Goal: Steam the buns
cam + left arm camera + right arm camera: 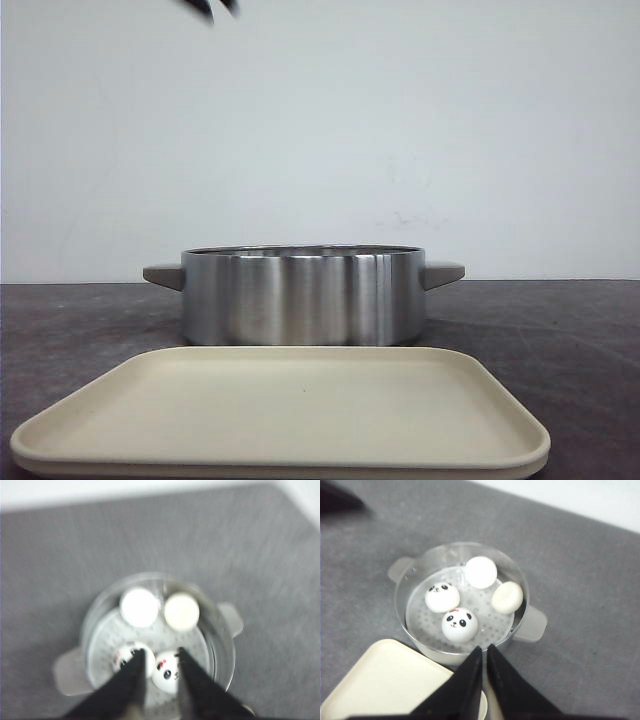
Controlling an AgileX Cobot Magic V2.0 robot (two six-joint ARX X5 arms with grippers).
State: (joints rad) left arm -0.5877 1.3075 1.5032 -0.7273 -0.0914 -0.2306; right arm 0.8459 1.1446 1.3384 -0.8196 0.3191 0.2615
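Steel steamer pot [300,296] with two grey side handles, standing on a dark grey table [560,330]; landmark for all positions below. Perforated steaming plate [480,607] visible on the pot floor.

Four white buns inside the pot, all resting on the perforated plate. Two face-up, showing black panda eyes, nose and smile: first panda bun [459,624] nearest the tray-side wall of the pot, second panda bun [442,597] just beside it, the two close together or touching. Two turned over, plain pale undersides showing: one flipped bun [480,572] against the far wall, another flipped bun [507,597] against the wall by the handle. None visible from the front, hidden by the pot wall.

Cream rectangular tray [285,410] on the table just in front of the pot, nothing on its visible surface, its far edge near the pot base.

Left gripper [159,677] poised above the pot interior, black fingers [131,680] parted with a clear gap, over the two panda buns as seen in the blurred left wrist view; nothing held between them.

Right gripper [484,667] above the pot rim on the tray side, fingers [465,680] nearly together with only a thin slit between the tips, nothing held.

Dark blurred tips [212,8] above the pot at the upper edge of the front view.
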